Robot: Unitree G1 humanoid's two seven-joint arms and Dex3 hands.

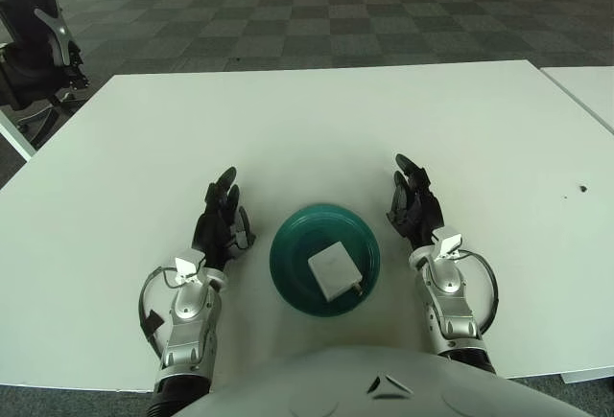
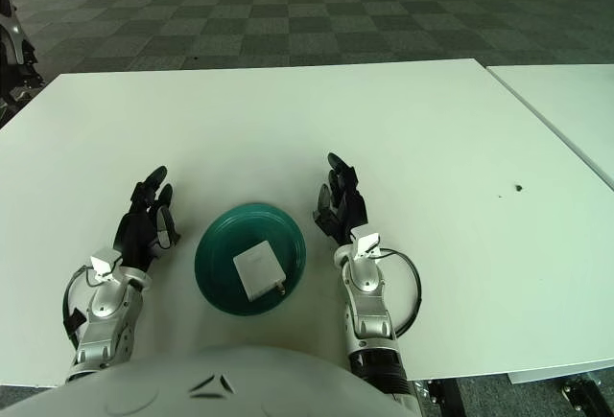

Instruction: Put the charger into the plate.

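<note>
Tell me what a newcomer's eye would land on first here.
The teal plate stands out on the white table, close to the near edge, with the white charger lying inside it. The left hand and right hand flank the plate, one on each side, fingers open and holding nothing. Beyond the table's far edge lies a dark checkered carpet.

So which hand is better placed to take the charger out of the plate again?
Right, probably, but only by little. The charger lies toward the right side of the plate, nearer the right hand. The left hand shows left of the plate. Both are open.
</note>
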